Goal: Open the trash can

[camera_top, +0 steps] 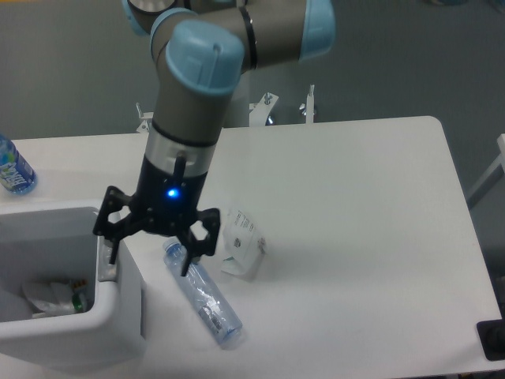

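1. Here the claw (151, 257) hangs with its two black fingers spread wide and nothing between them; one fingertip sits right over the grey strip on the bin's rim, and whether it touches the strip I cannot tell, while the other fingertip hangs above the clear plastic bottle (203, 293)
2. Just beside the claw, at the left edge of the counter (355, 205), stands the trash can (118, 316), a big white boxy bin; no lid covers its mouth and crumpled waste shows inside
3. The clear plastic bottle lies on its side on the counter, close against the bin's wall, and a small white carton (242, 243) stands just beyond it
4. A blue-labelled water bottle (13, 166) stands well apart, at the far left edge
5. Judging by the uncovered mouth, the opening itself looks done; what seems left is only for the arm to lift clear of the rim, since the claw grips nothing and has nothing to release
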Motion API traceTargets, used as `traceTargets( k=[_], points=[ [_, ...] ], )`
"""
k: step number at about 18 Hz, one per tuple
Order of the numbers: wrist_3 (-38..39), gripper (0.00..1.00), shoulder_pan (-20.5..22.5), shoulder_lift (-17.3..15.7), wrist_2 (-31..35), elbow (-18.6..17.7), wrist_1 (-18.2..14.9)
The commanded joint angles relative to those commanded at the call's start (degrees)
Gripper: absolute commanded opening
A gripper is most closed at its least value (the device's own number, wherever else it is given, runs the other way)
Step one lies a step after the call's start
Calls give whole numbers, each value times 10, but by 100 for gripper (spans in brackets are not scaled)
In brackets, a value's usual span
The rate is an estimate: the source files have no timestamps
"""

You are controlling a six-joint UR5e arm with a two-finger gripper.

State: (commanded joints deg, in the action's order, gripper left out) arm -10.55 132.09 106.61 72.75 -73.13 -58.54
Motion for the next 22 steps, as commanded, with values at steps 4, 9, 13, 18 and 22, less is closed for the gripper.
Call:
traceTargets(
  k=[4, 9, 13, 18, 22],
  points=[
    [-3, 100, 43, -11, 89, 7, 31],
    [-142, 100, 107, -16, 96, 11, 25],
    [-248, 100, 153, -20, 105, -1, 21],
    [-425, 100, 195, -37, 116, -42, 13],
    [-498, 100, 223, -42, 117, -54, 13]
  ],
)
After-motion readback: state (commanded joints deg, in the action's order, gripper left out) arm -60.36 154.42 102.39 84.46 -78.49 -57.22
